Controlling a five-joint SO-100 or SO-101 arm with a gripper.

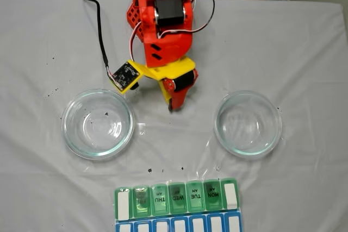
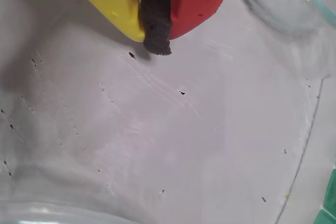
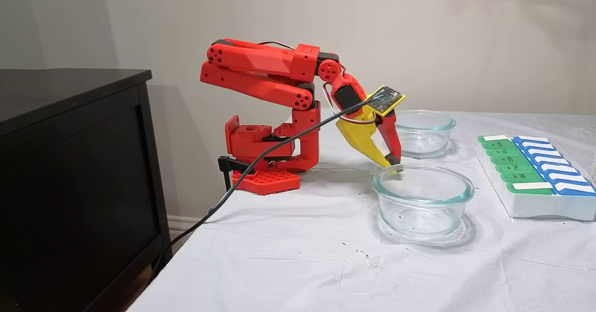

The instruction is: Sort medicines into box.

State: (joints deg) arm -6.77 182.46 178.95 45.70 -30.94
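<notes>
My red and yellow gripper (image 1: 173, 107) points down at the white cloth between two glass dishes, its tip just above the cloth. In the wrist view the gripper (image 2: 156, 35) is shut: the yellow and red fingers press on a dark foam pad (image 2: 157, 22) and hold nothing else. From the side the gripper (image 3: 393, 163) hangs by the near dish's rim. The box (image 1: 176, 198), a green and blue pill organizer with closed lids, lies at the table's front edge, well apart from the gripper; it is also seen at the right in the side view (image 3: 526, 172). The medicines are out of view.
The left glass dish (image 1: 68, 126) and the right glass dish (image 1: 218, 126) flank the gripper and look empty. Small dark specks dot the cloth. A black cable (image 1: 100, 31) runs from the wrist camera off the table's back. A black cabinet (image 3: 70, 163) stands beside the table.
</notes>
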